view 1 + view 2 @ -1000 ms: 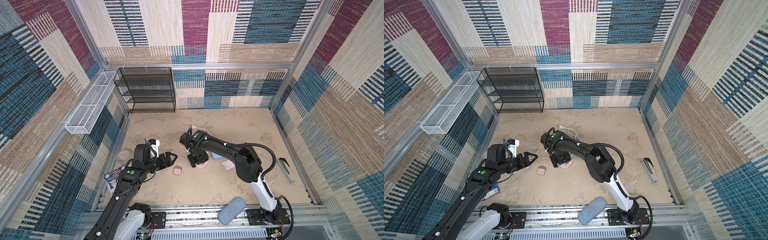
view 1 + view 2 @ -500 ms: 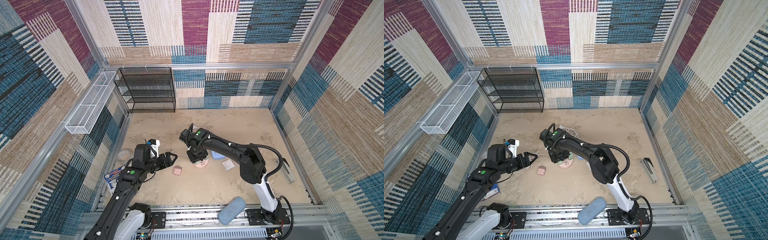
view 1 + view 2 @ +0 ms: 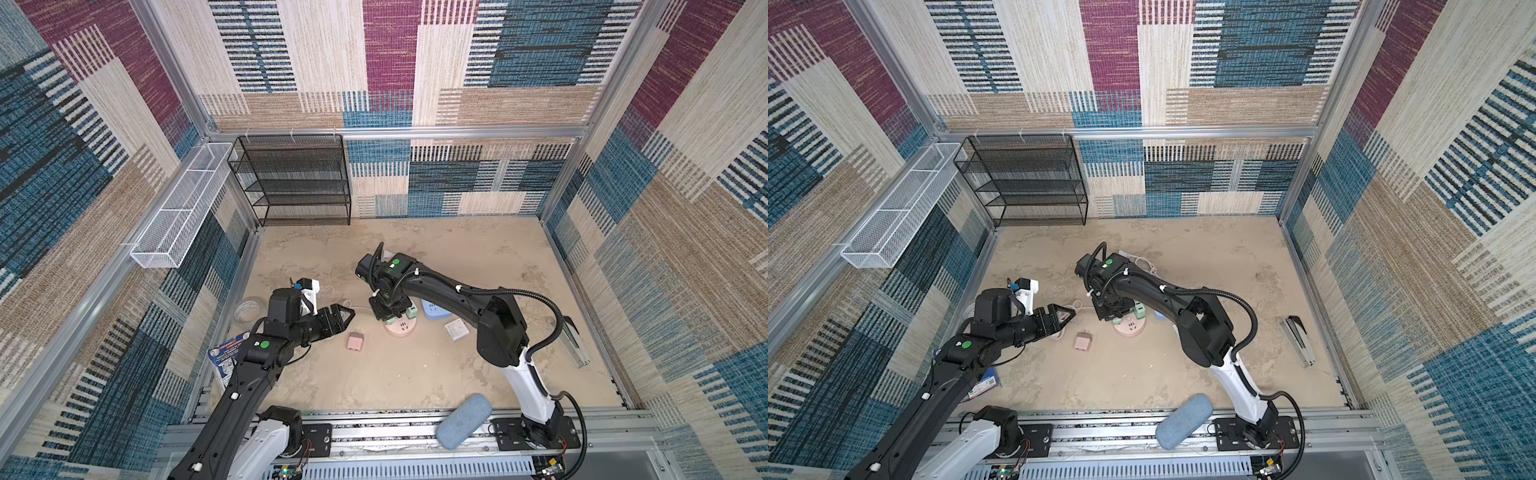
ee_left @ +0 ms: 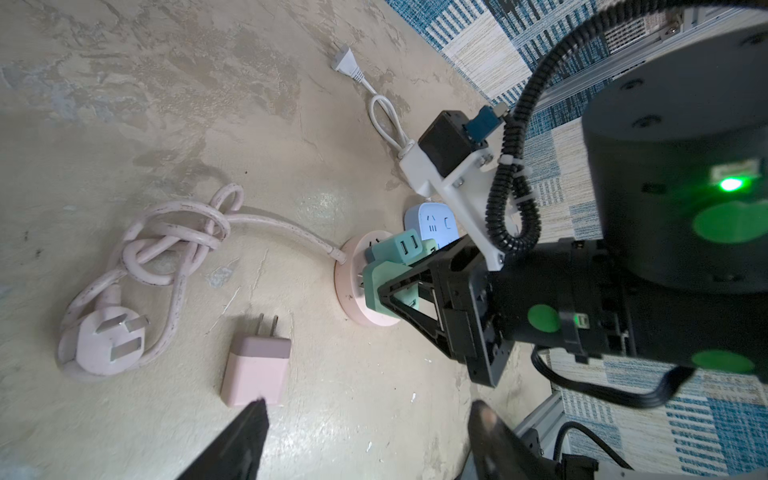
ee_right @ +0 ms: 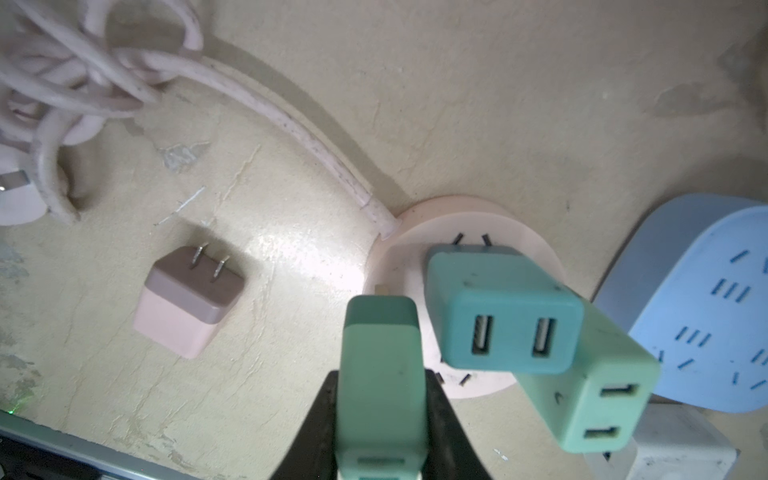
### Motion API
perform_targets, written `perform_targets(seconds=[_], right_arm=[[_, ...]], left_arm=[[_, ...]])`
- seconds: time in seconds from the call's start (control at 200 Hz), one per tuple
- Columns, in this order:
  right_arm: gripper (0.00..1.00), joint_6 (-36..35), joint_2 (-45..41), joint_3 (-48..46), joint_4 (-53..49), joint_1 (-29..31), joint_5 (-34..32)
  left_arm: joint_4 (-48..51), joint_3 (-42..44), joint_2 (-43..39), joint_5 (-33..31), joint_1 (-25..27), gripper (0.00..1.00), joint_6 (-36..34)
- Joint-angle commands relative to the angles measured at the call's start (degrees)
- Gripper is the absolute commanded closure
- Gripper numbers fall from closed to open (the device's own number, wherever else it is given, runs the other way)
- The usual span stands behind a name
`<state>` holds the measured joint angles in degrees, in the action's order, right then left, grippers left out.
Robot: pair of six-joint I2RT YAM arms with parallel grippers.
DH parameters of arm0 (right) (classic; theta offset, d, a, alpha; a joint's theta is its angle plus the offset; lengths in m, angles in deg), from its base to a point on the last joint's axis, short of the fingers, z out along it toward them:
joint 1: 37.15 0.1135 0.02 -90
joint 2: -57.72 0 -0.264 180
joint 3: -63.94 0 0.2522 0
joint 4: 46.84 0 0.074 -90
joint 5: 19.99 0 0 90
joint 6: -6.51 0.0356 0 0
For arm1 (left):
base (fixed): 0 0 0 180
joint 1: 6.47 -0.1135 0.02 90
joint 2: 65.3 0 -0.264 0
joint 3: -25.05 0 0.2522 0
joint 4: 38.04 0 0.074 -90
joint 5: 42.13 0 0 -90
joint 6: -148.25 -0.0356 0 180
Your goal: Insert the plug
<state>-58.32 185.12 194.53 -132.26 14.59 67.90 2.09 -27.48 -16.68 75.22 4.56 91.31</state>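
- Right wrist view: the right hand (image 5: 380, 384) pinches the green plug (image 5: 380, 345) by its flanks, nose toward the round pink socket (image 5: 436, 216) on the table (image 5: 498, 104).
- The plug's tip sits over the socket's rim, close to a teal adapter (image 5: 503, 307) standing on the socket, with a pale green adapter (image 5: 590, 386) just beside it (whether the blades have found slots, I cannot tell).
- The left hand (image 4: 370, 409) hangs spread and empty near a pink charger (image 4: 255, 370) lying on the table.
- Step in hand, I'd say: seating the plug. Next calls for lining the blades with a free pair of slots, then a straight push without knocking the neighbours.
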Motion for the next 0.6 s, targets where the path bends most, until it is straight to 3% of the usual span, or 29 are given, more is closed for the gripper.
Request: perform_targets(seconds=[0.0,0.596], right_arm=[[1.00,-0.6,0.1,0.8,-2.3,0.1,-0.4],[1.00,-2.4,2.4,2.2,-4.9,0.1,-0.5]], left_arm=[[-1.1,0.1,-0.1,0.7,0.0,0.20,0.9],[-1.7,0.4,0.2,1.1,0.0,0.20,1.1]])
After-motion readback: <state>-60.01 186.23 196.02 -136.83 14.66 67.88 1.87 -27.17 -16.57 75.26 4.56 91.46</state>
